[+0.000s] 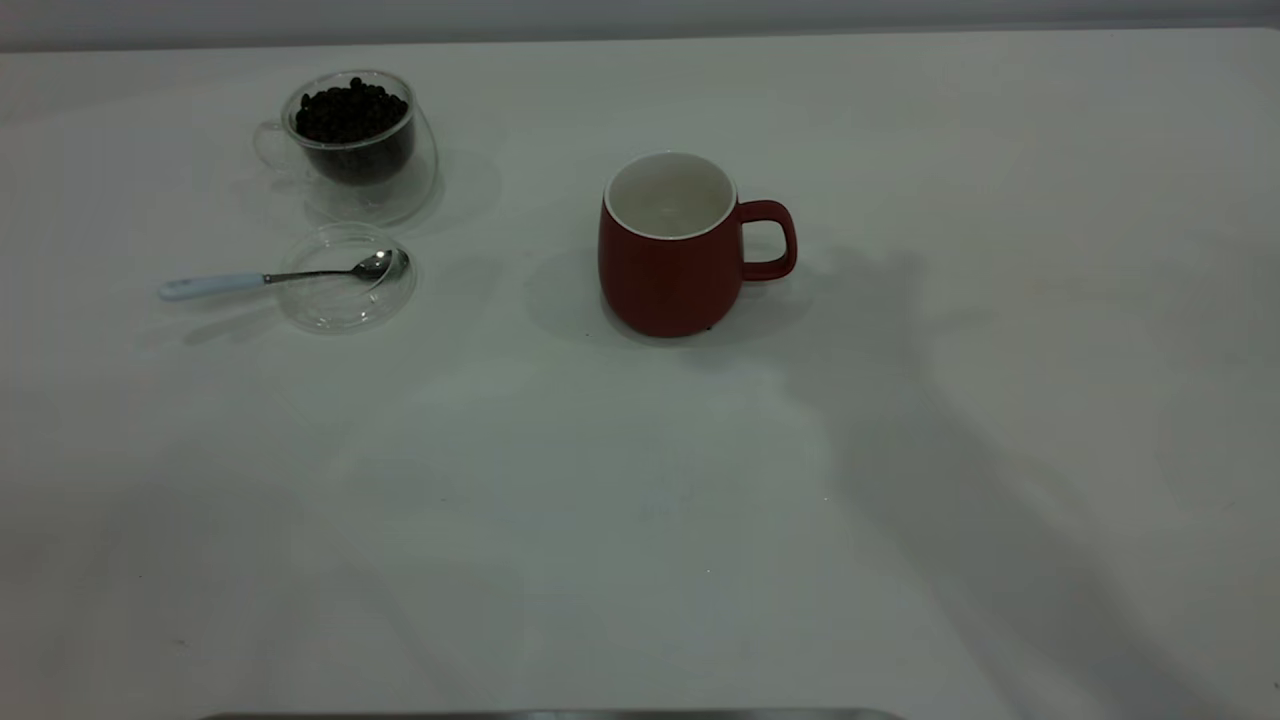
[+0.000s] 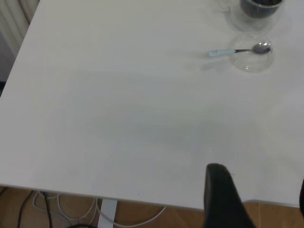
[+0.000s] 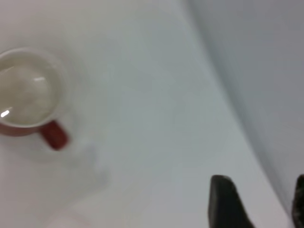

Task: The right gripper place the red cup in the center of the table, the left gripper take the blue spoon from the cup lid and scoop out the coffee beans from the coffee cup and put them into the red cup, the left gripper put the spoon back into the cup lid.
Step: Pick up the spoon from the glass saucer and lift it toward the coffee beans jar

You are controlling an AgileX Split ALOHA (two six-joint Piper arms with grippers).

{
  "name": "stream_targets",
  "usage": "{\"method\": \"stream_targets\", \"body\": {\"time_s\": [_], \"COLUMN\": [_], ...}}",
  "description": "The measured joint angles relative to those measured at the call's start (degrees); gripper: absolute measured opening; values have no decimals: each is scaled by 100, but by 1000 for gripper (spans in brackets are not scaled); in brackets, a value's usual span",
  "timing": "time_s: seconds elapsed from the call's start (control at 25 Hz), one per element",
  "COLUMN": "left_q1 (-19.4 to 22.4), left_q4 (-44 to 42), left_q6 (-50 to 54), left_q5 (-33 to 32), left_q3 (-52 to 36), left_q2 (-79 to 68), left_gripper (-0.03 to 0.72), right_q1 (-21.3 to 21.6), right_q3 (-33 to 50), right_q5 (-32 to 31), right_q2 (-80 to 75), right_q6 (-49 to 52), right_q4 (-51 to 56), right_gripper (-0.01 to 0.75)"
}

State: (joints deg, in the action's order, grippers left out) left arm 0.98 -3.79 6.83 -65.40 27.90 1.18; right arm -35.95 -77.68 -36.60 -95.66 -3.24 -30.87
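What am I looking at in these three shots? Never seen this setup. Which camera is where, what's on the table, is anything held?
It is a two-arm robot at a white table. The wide picture comes from a camera outside the rig, looking down; neither arm shows in it. The other two come from cameras on the arms' wrists. The black tips at their edges are the left gripper and the right gripper, both open and holding nothing.

On the table: a red cup, empty and upright near the middle; a glass coffee cup full of coffee beans; and in front of it a clear cup lid with the blue spoon resting its bowl in it, handle sticking out.
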Motion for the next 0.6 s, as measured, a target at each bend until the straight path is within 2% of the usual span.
{"method": "stream_targets", "body": {"time_s": [0.2, 0.4, 0.48, 0.6], "left_q1": [0, 0, 0, 0], "left_q4": [0, 0, 0, 0], "left_q6": [0, 0, 0, 0], "left_q5": [0, 0, 0, 0], "left_q3": [0, 0, 0, 0], "left_q2": [0, 0, 0, 0], "left_gripper": [449, 449, 449, 449], "right_q1": [0, 0, 0, 0], "right_q3": [0, 8, 149, 753], "right_q5": [-1497, -3177, -3412, -3412], "right_q2": [1549, 2913, 3396, 3969], "right_q6": [787, 1015, 998, 919], "right_q4": [-289, -56, 327, 978], "right_gripper": [535, 580, 579, 579]}}
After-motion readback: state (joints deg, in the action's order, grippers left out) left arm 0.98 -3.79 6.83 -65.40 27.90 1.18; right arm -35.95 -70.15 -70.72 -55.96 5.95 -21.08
